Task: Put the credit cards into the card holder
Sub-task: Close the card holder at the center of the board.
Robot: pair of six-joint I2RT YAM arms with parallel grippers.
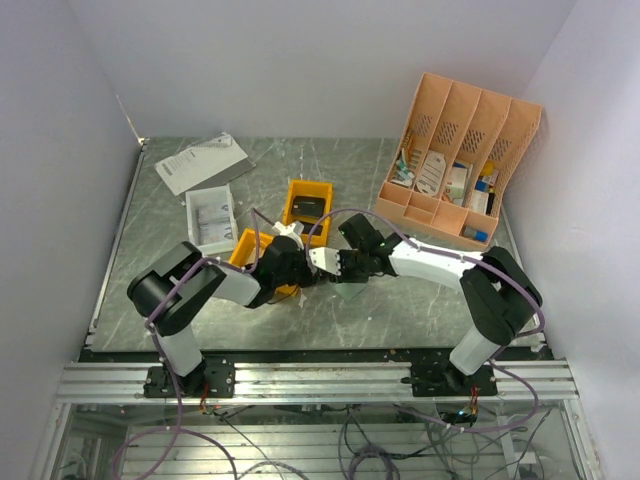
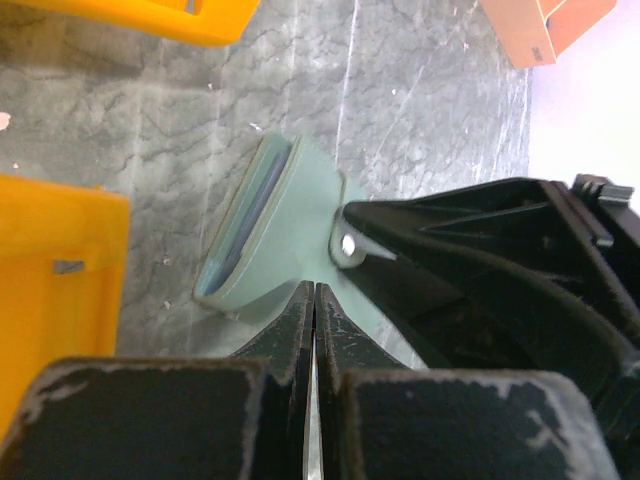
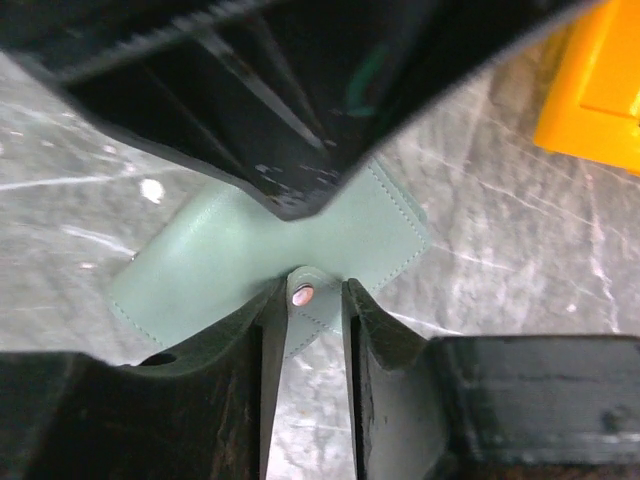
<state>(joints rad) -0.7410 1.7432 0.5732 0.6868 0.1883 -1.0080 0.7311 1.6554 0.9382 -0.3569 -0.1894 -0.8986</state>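
The grey-green card holder (image 1: 352, 293) lies folded on the marble tabletop between both arms. In the left wrist view the card holder (image 2: 290, 220) shows a sliver of dark grey inside at its left edge. My left gripper (image 2: 315, 288) is shut, its tips down on the holder's cover; the right wrist view shows it as a black wedge (image 3: 300, 195). My right gripper (image 3: 312, 290) is open, and the holder's snap tab (image 3: 305, 300) sits loose between its fingers. From the left wrist, a right finger (image 2: 450, 230) ends at that tab. No credit cards show near the grippers.
Two orange bins (image 1: 308, 205) (image 1: 248, 248) stand just behind the grippers, with a white box (image 1: 210, 218) and a paper sheet (image 1: 200, 162) further back left. A peach desk organiser (image 1: 460, 160) fills the back right. The table's front rail (image 1: 320, 380) is near.
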